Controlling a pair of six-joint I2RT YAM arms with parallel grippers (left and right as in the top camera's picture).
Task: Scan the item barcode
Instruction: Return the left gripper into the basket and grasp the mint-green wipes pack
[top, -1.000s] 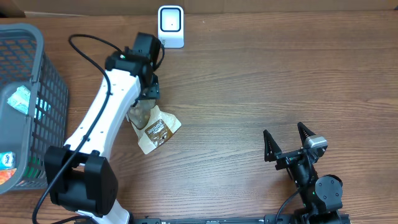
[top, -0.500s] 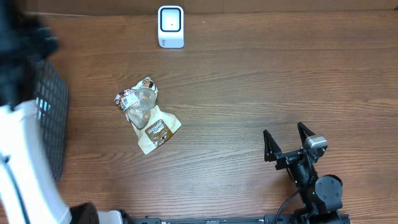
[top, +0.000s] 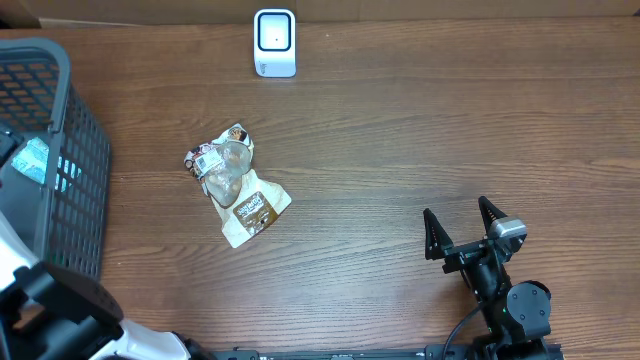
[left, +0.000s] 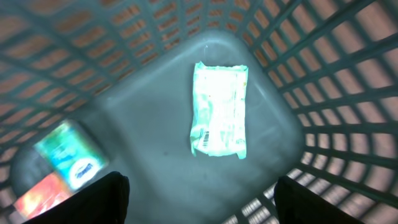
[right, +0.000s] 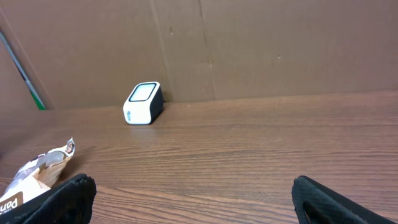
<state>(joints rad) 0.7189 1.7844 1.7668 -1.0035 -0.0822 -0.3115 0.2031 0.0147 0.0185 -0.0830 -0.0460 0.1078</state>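
Both claws spread wide, empty.
Our left claw (left: 200, 193) hangs over the basket (left: 323, 74), our right claw (top: 457, 212) at five o'clock; the snack bag (top: 237, 190) lies on the bench (top: 420, 130), about six o'clock from the scanner (top: 274, 42).

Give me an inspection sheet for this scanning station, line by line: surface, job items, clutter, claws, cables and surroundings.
Surface: brown wooden table.
Job's things: white scanner at the far edge; snack pouch lying on the table, apart from it; grey basket at left holding a green packet.
Clutter: nothing seen.
Claws: left claw open, empty, over the basket; right claw open, empty.
Cables: black cable by the right arm's base.
Surroundings: cardboard wall behind the table.
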